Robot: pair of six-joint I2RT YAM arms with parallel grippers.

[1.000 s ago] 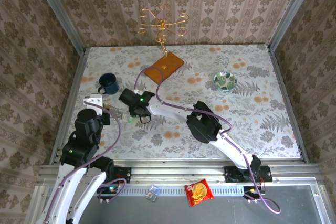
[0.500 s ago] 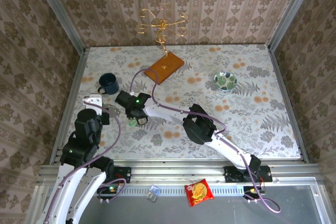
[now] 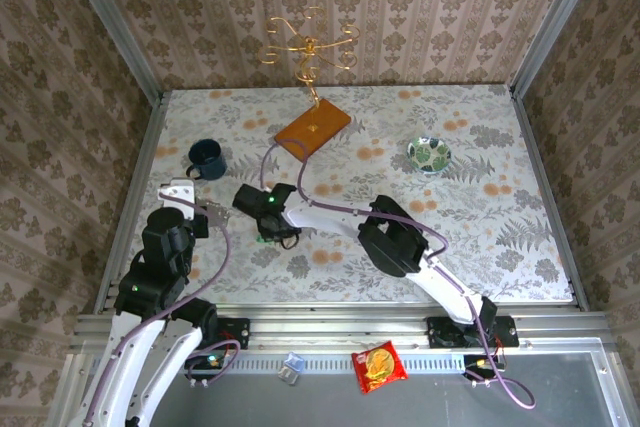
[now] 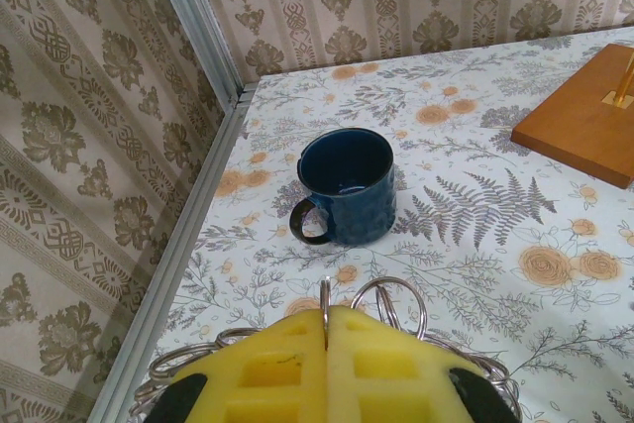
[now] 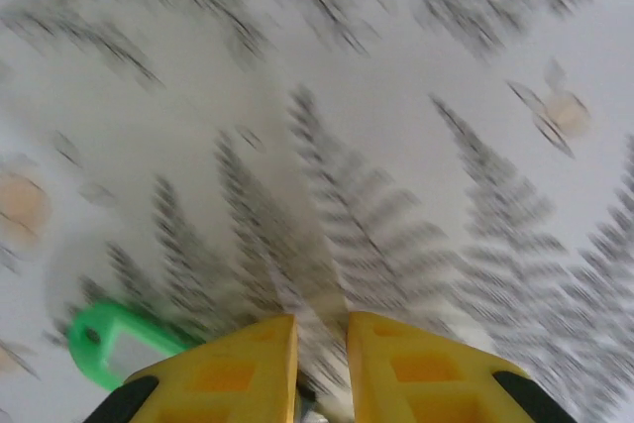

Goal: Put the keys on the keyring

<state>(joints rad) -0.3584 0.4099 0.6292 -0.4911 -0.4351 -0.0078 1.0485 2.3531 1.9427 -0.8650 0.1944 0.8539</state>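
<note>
My left gripper (image 4: 327, 312) is shut on the keyring (image 4: 324, 292); its thin silvery wire stands between the yellow pads, and more loops (image 4: 388, 281) curl out to both sides. From above, that gripper (image 3: 212, 212) sits at the table's left. My right gripper (image 5: 322, 329) hangs low over the cloth, its fingers a narrow gap apart at the tips, with something dark held low between them. The green-headed key (image 5: 107, 339) sticks out left of its left finger and stays sharp against the blurred cloth. In the top view this gripper (image 3: 272, 231) is just right of the keyring, with the green key (image 3: 262, 238) under it.
A blue mug (image 4: 347, 185) stands beyond the left gripper, near the left wall (image 4: 188, 245). An orange wooden base (image 3: 312, 127) with a gold wire stand (image 3: 310, 47) sits at the back. A green-patterned bowl (image 3: 428, 154) is at the back right.
The right gripper went left towards the keyring, then came back right and nearer, its fingers closing, and the green key moved with it. The left arm has stayed still.
</note>
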